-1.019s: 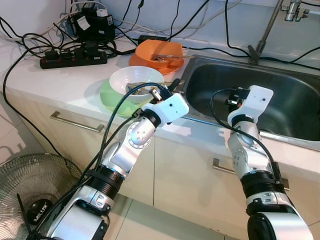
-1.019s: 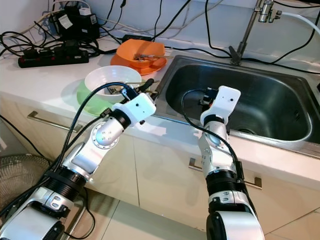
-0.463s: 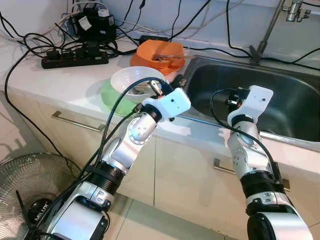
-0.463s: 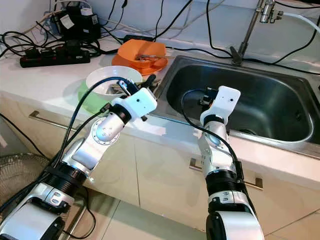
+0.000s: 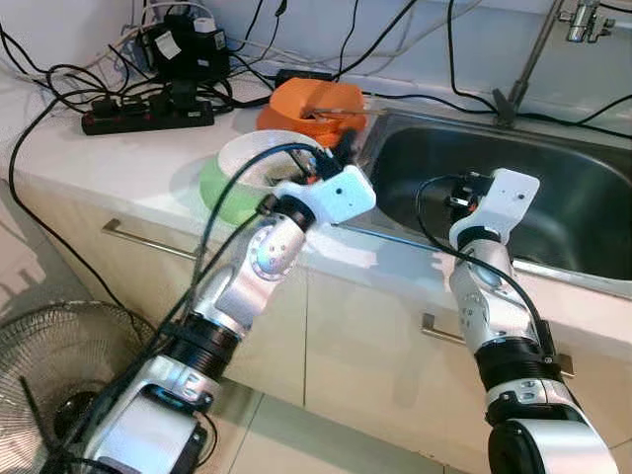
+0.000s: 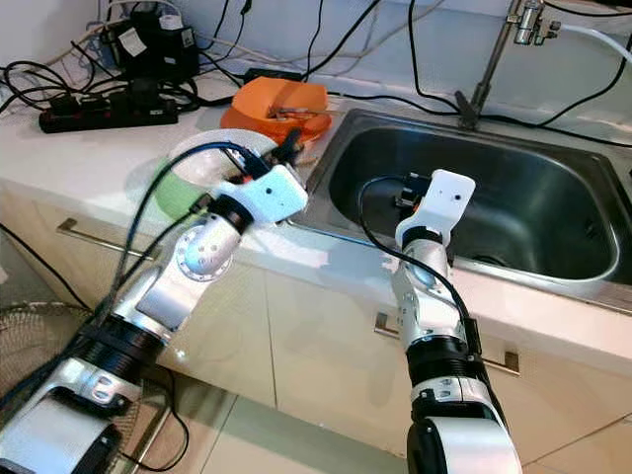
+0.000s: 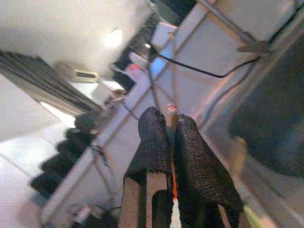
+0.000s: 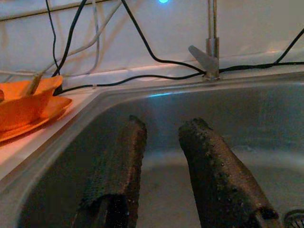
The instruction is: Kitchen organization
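A: What's the worry at the white counter (image 5: 118, 163) beside the steel sink (image 5: 553, 212)?
B: The left gripper (image 7: 168, 130) is clamped on a thin utensil (image 7: 171, 116), above the white bowl (image 5: 259, 158) on the green plate (image 5: 212, 188); that narrow pinch could let it slip
A: The right gripper (image 8: 164, 142)?
B: Fingers apart over the basin. The cables (image 5: 59, 84) could snag

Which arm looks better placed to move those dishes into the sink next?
Left, probably. The left gripper is shut on a thin utensil right at the white bowl, while the right gripper waits open over the sink.
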`<state>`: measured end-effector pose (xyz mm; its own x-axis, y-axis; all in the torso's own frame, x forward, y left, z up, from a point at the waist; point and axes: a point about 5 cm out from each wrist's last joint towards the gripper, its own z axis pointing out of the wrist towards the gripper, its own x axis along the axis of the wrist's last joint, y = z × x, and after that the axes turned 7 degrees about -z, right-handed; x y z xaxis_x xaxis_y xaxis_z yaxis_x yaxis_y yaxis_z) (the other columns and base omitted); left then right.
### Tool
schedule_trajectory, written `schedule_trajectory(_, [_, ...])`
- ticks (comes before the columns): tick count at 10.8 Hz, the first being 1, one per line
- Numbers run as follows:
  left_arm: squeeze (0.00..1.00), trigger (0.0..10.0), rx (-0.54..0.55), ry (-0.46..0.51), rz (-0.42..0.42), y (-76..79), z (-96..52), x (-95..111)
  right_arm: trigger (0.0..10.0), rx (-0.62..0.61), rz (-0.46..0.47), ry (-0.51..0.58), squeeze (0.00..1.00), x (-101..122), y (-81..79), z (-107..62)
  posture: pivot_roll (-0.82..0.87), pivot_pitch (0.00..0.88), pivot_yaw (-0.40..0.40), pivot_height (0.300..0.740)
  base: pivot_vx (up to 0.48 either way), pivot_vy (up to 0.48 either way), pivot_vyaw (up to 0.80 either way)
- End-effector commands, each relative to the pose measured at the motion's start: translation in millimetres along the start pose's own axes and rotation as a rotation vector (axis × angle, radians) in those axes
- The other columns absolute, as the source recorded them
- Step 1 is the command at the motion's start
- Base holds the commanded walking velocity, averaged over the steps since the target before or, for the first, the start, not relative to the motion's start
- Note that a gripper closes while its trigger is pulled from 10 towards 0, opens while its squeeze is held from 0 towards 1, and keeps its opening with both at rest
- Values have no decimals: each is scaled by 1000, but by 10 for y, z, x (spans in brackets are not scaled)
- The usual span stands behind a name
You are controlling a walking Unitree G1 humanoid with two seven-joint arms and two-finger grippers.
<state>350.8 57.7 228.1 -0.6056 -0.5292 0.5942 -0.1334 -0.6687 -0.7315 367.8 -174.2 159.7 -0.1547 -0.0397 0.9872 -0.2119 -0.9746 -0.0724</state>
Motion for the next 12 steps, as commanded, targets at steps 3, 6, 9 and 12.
schedule_trajectory(3, [0, 10000, 94, 142, 79, -196, 75, 266, 10000, 8, 2, 34, 0, 77, -9, 41, 181, 0, -11, 740, 0, 0, 0])
schedule_trajectory(6, [0, 10000, 180, 342, -299, -414, 75, 627, 10000, 33, -30, 75, 906, 126, -32, 35, 175, 0, -7, 740, 0, 0, 0])
schedule_trajectory(9, [0, 10000, 191, 375, -817, -525, 71, 611, 10000, 123, -249, 219, 1000, 280, -114, 9, 163, 3, -2, 740, 0, 0, 0])
schedule_trajectory(12, [0, 10000, 187, 404, -1061, -616, 63, 541, 10000, 193, -380, 320, 1000, 363, -224, -40, 157, 5, 5, 740, 0, 0, 0])
